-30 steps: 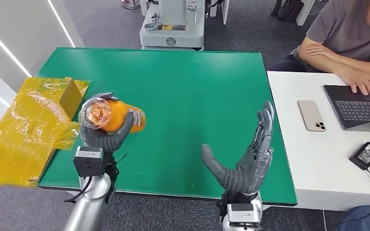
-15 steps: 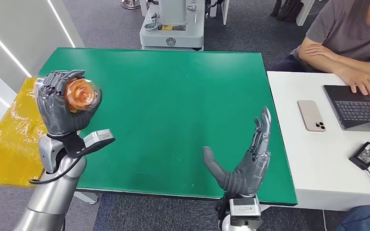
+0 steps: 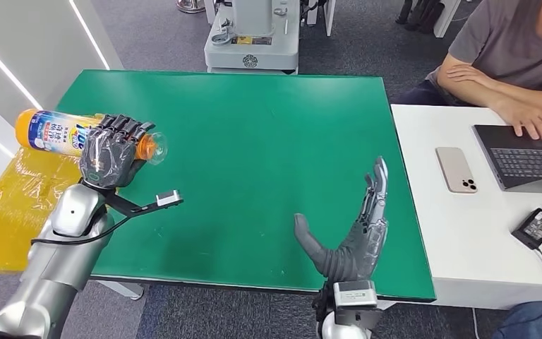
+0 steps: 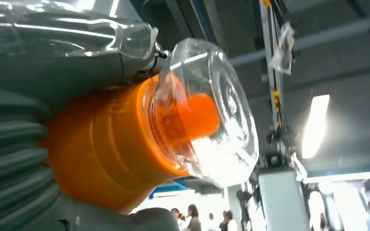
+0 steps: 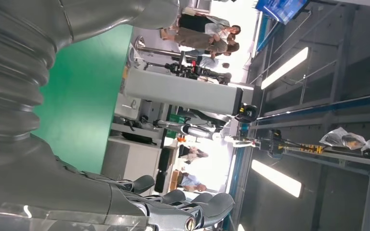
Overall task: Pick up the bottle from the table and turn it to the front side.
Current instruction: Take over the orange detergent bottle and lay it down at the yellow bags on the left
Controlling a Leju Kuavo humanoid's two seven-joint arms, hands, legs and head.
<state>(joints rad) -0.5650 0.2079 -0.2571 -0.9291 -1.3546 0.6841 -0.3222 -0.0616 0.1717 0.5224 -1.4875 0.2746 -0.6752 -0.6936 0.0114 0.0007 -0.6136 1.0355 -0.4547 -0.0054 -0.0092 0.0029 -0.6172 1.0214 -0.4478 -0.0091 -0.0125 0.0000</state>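
Observation:
My left hand (image 3: 113,157) grips an orange bottle (image 3: 55,131) and holds it raised above the left edge of the green table (image 3: 268,141). The bottle lies sideways, its printed label showing at the left and its clear cap (image 3: 154,145) pointing right. In the left wrist view the orange bottle (image 4: 106,159) and its clear cap (image 4: 207,120) sit right in front of my left hand (image 4: 33,144). My right hand (image 3: 356,236) stands on edge over the table's near edge, fingers straight and thumb out, holding nothing. In the right wrist view the fingers (image 5: 192,209) of my right hand are stretched out.
A yellow wrapped box (image 3: 21,198) lies on the table's left side. A white desk (image 3: 466,205) adjoins on the right with a phone (image 3: 456,169), a laptop (image 3: 529,159) and a charger (image 3: 536,226). A person (image 3: 515,63) sits there typing. A grey machine (image 3: 254,35) stands behind the table.
My left arm has turned the bottle: its cap faced the camera earlier, now it lies sideways with the label showing. The right hand has barely shifted.

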